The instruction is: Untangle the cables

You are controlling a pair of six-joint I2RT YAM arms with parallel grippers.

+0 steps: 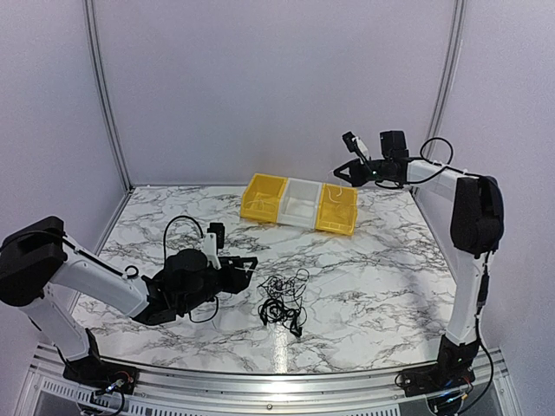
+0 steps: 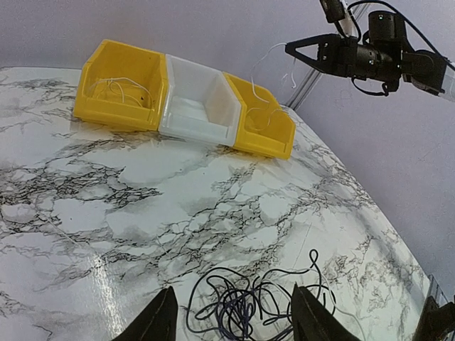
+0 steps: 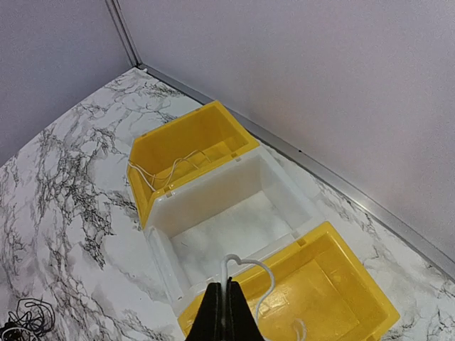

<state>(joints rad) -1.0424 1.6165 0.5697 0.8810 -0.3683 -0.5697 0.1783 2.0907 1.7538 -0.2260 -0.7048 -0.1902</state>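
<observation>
A loose tangle of black cables (image 1: 282,303) lies on the marble table, right of my left gripper (image 1: 245,265). In the left wrist view the tangle (image 2: 259,305) sits between and just beyond my open left gripper (image 2: 233,293), whose fingers are not touching it. High over the right yellow bin (image 1: 338,211), my right gripper (image 1: 340,173) is shut on a thin whitish cable (image 3: 254,265). That cable loops out of the right gripper (image 3: 227,285) and dangles down into the bin (image 3: 355,284). Another whitish cable (image 3: 170,167) lies in the left yellow bin (image 1: 263,198).
Three bins stand in a row at the back of the table, with an empty white bin (image 1: 301,203) between the two yellow ones. Walls enclose the table at the back and both sides. The right arm's column (image 1: 473,260) rises along the right edge.
</observation>
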